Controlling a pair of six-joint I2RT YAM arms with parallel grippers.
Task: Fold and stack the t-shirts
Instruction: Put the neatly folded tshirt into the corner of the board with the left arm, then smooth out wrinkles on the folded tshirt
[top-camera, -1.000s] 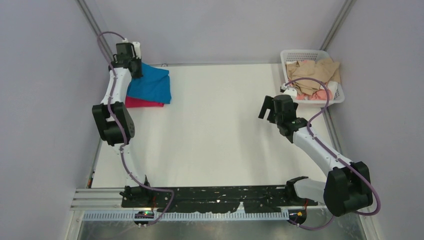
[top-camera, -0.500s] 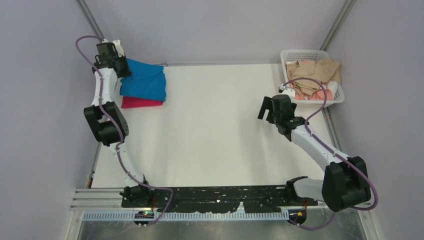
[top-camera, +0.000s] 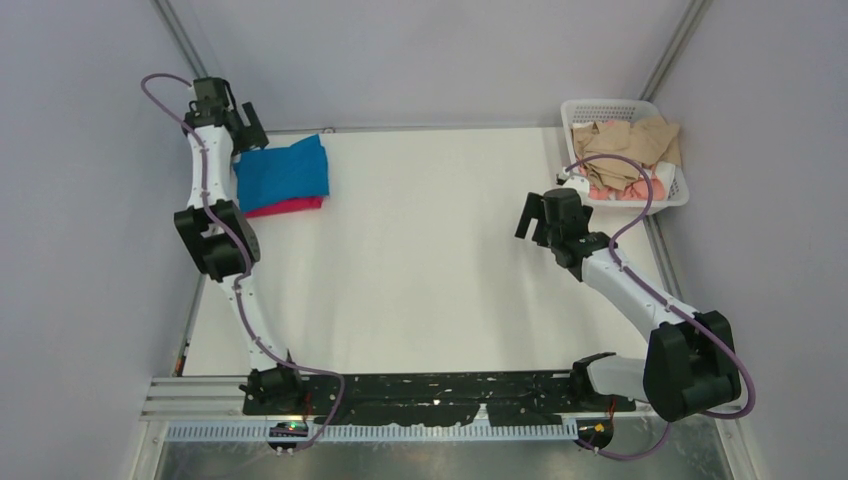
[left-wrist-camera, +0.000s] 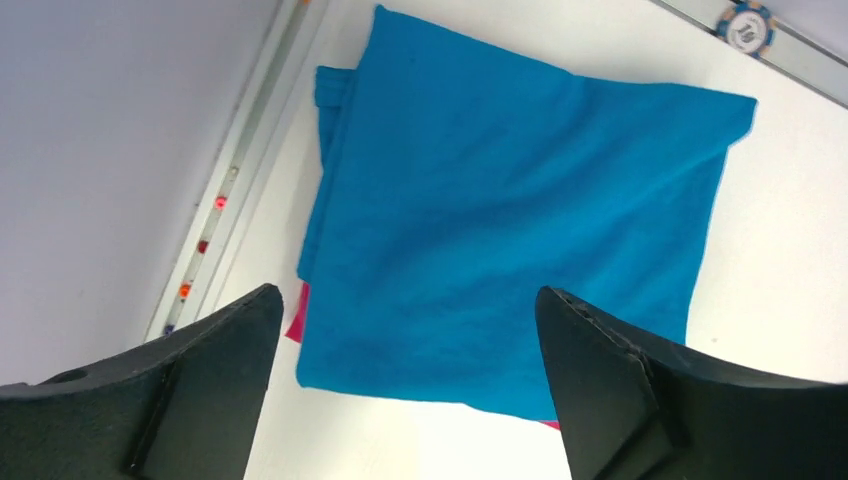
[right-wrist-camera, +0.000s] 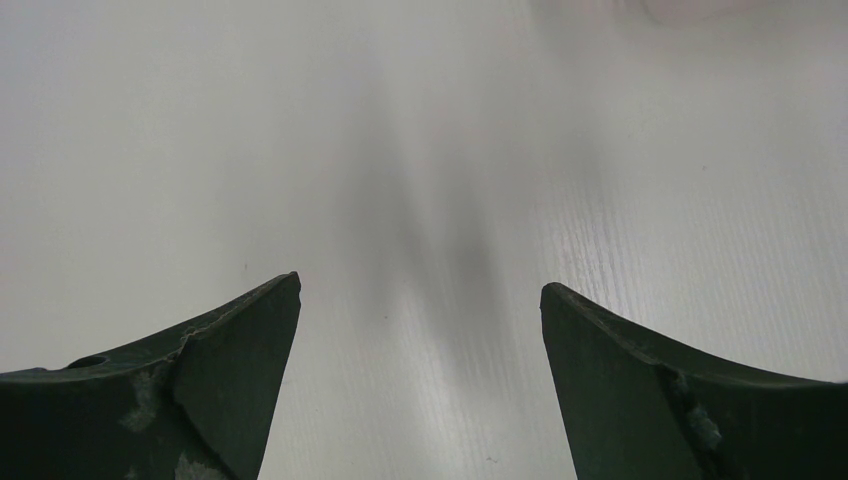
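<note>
**Left claw stands open over the folded pile in the far left corner**

The bright blue cotton t-shirt lies folded into a rough rectangle on the white table, right in the far left corner. It sits on top of the magenta-red cotton t-shirt, which shows only as a narrow strip along the pile's near edge. In the left wrist view the blue one fills the gap between the fingers, with a sliver of the red one peeping out at its lower left corner.

The left claw is spread wide and holds nothing; no cloth touches either finger. It hangs just to the far left of the pile and looks down onto it. The pile's long axis runs left to right across the table, slightly tilted, so it stretches away from the claw toward the right.

The right claw is also spread wide and empty, over bare table and well apart from the pile. It is near a white plastic mesh basket of beige and pink cloth at the far right.

Both shirts look folded and stacked, so the task seems nearly done. The left arm is much the nearer, and any tidying falls to it. If it backs off, it need not rise clear first, since the blue edge lies well below its fingers
</note>
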